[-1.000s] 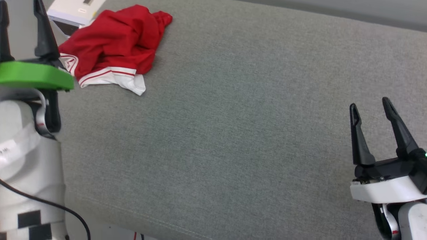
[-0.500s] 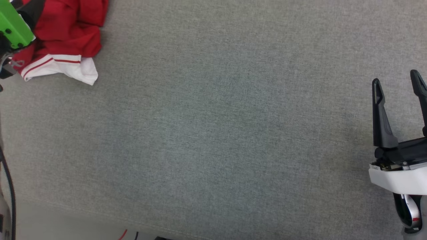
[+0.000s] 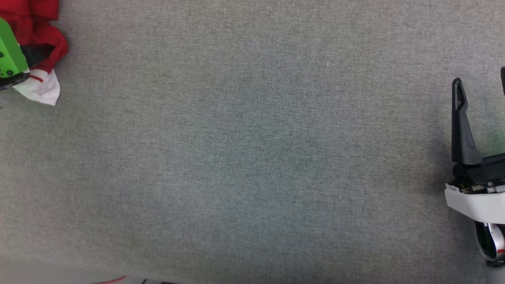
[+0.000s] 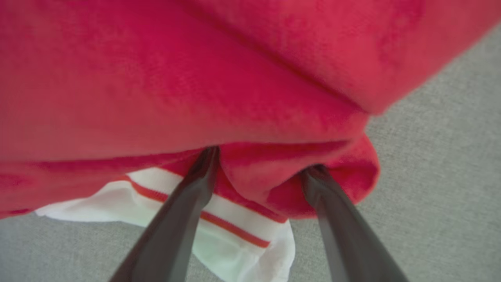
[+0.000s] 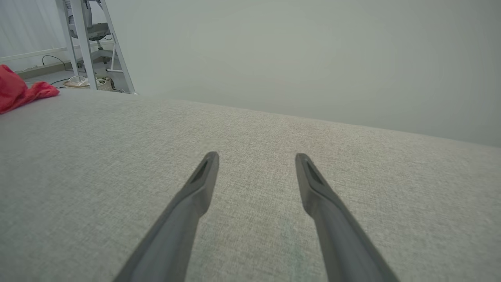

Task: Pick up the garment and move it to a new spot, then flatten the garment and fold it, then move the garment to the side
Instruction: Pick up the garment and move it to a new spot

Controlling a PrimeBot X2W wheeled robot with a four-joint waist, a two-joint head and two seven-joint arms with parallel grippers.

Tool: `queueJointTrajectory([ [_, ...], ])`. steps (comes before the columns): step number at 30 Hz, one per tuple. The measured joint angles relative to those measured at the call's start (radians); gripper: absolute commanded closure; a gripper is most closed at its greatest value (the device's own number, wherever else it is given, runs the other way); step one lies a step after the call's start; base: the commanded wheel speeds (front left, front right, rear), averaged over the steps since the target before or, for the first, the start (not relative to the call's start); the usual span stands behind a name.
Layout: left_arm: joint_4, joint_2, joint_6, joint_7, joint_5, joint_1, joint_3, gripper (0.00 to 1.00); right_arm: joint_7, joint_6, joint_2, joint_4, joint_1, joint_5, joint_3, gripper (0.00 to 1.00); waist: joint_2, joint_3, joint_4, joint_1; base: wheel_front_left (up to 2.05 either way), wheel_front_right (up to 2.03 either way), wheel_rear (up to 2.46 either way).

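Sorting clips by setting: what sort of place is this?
Probably an indoor lab or workroom: a broad grey fabric surface, a white metal stand, floor cables beyond it, and a plain pale wall.

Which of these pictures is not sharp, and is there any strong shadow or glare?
Left wrist view: the garment is very near the lens and blurred, and so is the left tool. Right wrist view: the grey surface around the right tool is sharp, light soft, no glare. Head view: even light, a faint shadow beside the right tool.
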Motion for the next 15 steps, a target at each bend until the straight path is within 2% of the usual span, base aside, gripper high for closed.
queueJointTrajectory([
  [3,0.012,0.009,-0.001,-0.018,0.000,-0.009,0.000,0.00,0.000,0.000,-0.001,0.000,0.000,0.001,-0.002,0.00,0.0000,0.011,-0.013,0.0000,0.00,0.00,0.00],
  [4,0.012,0.014,-0.002,-0.028,0.007,-0.011,-0.005,1.00,0.000,0.000,-0.001,0.000,0.000,0.001,-0.003,0.00,0.0000,0.012,-0.016,0.0000,0.00,0.00,0.00],
  [12,0.008,0.021,-0.013,-0.146,0.033,-0.011,-0.060,1.00,0.000,0.000,0.007,0.015,0.001,0.008,0.002,0.00,-0.0001,-0.033,-0.007,0.0000,0.00,0.00,0.00],
  [15,-0.043,0.030,-0.015,-0.214,0.045,-0.012,-0.095,1.00,0.000,0.000,0.027,0.027,0.004,0.010,0.012,0.00,-0.0001,-0.067,-0.002,0.0000,0.00,0.00,0.00],
])
